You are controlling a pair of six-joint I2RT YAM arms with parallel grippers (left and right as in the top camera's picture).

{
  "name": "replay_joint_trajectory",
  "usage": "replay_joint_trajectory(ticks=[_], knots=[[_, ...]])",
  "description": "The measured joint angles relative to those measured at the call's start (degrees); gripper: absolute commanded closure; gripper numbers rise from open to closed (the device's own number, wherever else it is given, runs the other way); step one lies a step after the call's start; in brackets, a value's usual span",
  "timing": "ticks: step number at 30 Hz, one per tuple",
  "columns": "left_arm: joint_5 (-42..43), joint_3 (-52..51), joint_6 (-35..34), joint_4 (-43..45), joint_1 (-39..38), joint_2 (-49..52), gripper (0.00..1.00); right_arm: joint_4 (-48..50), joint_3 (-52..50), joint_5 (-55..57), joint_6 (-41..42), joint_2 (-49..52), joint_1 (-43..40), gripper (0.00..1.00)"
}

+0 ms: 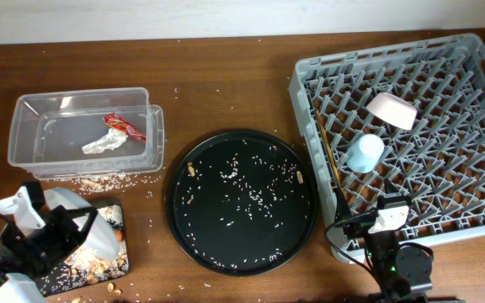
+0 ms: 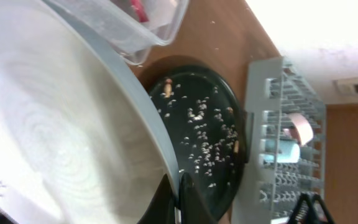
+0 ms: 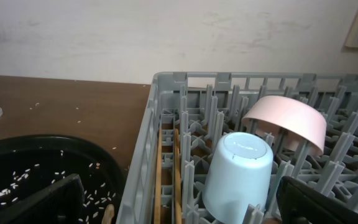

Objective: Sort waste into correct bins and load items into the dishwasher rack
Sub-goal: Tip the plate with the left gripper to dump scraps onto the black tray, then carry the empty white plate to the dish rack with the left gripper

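My left gripper (image 1: 67, 231) is clamped on the rim of the tilted plate (image 2: 55, 124), which lies directly ahead of it over the flat tray (image 1: 118, 220), while my right gripper (image 3: 179, 186) stands wide open and empty, with the cup (image 3: 238, 171) just ahead and the bowl (image 3: 288, 121) beyond it, both in the rack (image 3: 166, 84).

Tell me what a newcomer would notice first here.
The grey rack on the right stands out, holding a pink bowl, blue cup and chopsticks. A round black tray sprinkled with rice lies mid-table. At lower left, the left gripper holds a white plate tilted over a flat black tray.
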Motion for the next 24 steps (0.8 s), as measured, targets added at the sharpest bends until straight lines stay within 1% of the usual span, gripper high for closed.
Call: replay_joint_trajectory(ticks=[2,5,9,11,15,18,20,23,24], knots=[[4.0,-0.02,1.25,-0.24,-0.13,-0.11,1.0,0.0,0.0,0.0,0.02,0.0,0.0,0.02],[6.93,-0.02,1.77,0.52,-0.15,0.02,1.0,0.0,0.0,0.02,0.02,0.0,0.0,0.02],[9.11,-0.02,2.56,0.42,-0.7,0.04,1.0,0.0,0.0,0.0,0.04,0.0,0.0,0.02],[10.05,-0.04,3.5,0.37,-2.43,0.07,1.0,0.0,0.0,0.0,0.0,0.0,0.0,0.02],[11.85,-0.07,4.09,3.13,-8.76,0.07,1.0,0.0,0.0,0.02,0.02,0.0,0.0,0.02],[16.22,-0.09,4.09,7.02,-14.23,0.07,1.0,0.0,0.0,0.0,0.0,0.0,0.0,0.02],[19.02,-0.17,2.23,11.32,-18.62,0.07,1.0,0.0,0.0,0.0,0.04,0.0,0.0,0.02],[20.72,-0.22,-1.33,17.99,-24.17,0.09,1.0,0.02,0.0,0.02,0.02,0.0,0.0,0.02],[21.27,-0.28,-3.41,21.81,-27.71,0.13,1.0,0.0,0.0,0.0,-0.02,0.0,0.0,0.02]])
